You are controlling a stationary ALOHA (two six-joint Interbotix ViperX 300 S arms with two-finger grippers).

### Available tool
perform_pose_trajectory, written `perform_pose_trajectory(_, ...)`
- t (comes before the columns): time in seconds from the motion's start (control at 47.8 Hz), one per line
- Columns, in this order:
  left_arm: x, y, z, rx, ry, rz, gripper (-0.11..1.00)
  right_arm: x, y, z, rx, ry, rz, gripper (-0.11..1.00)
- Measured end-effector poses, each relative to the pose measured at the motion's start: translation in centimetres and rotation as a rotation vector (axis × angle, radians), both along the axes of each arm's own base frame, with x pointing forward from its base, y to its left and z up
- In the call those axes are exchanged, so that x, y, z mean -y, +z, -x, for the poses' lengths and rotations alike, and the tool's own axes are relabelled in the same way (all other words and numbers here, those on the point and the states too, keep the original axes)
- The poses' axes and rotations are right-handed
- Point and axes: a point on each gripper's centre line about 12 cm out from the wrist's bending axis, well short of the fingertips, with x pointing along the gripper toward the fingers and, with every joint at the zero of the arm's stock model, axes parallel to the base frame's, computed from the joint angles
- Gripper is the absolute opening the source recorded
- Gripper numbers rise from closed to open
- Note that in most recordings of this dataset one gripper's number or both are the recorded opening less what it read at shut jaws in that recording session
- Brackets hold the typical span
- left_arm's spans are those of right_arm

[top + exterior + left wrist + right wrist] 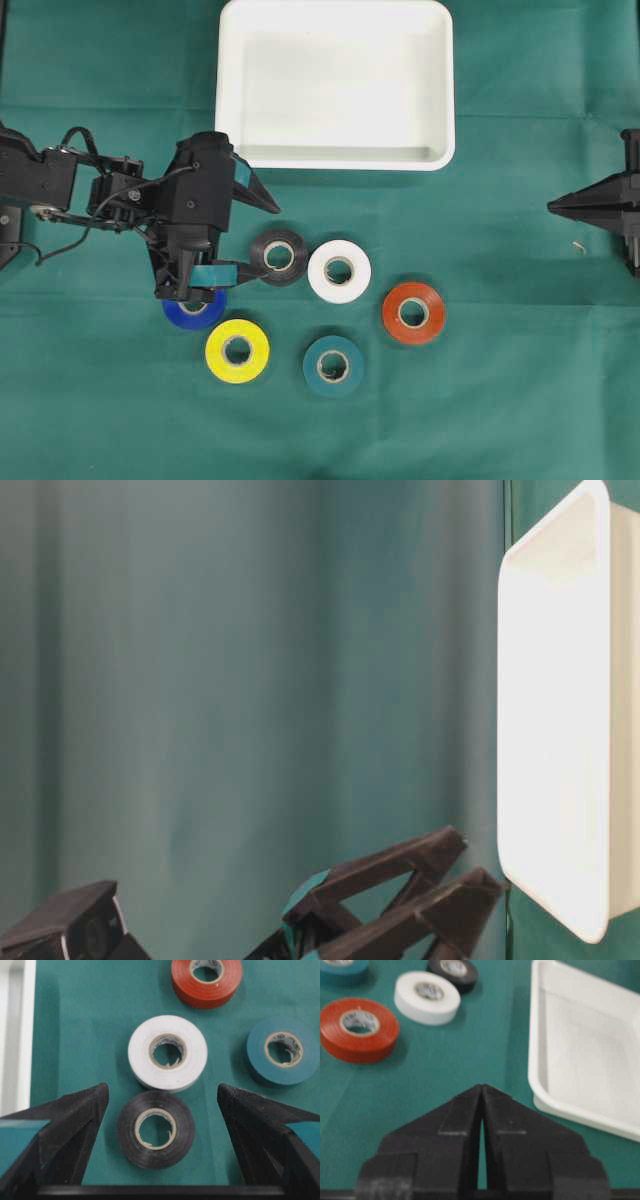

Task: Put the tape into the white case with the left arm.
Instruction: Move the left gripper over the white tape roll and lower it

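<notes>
White case (335, 150): empty, at the far edge of the green tabletop (500, 400). Six tape rolls lie flat nearer by: black roll (279, 256), white roll (339, 271), orange roll (413, 312), teal roll (333, 366), yellow roll (237, 351), blue roll (195, 312), the last partly under the left arm. Left claw (162, 1095): fingers spread wide, either side of the black roll, not touching it. Right claw (482, 1092): fingers pressed together, holding nothing, well apart from the rolls.
</notes>
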Motion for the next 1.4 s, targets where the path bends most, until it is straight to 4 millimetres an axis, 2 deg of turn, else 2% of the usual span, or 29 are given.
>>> perform_pose_trajectory(0.46, 0.2, -0.9, -1.7, -0.024, -0.002, -0.002, 0.99, 0.0, -0.1, 0.0, -0.006, -0.003, -0.004, -0.09)
perform_pose_trajectory(0.773, 1.5, -2.1, -3.7, -0.05, -0.028, -0.006, 0.99, 0.0, -0.1, 0.0, -0.006, -0.003, -0.006, -0.09)
perform_pose_trajectory(1.108, 1.7, -5.0, -6.5, -0.108, -0.025, -0.013, 0.99, 0.0, -0.2, 0.0, -0.006, -0.003, -0.006, -0.09)
perform_pose_trajectory(1.401, 0.2, -7.0, -8.4, -0.144, 0.014, -0.013, 0.99, 0.0, -0.1, 0.0, -0.004, -0.003, -0.006, -0.09)
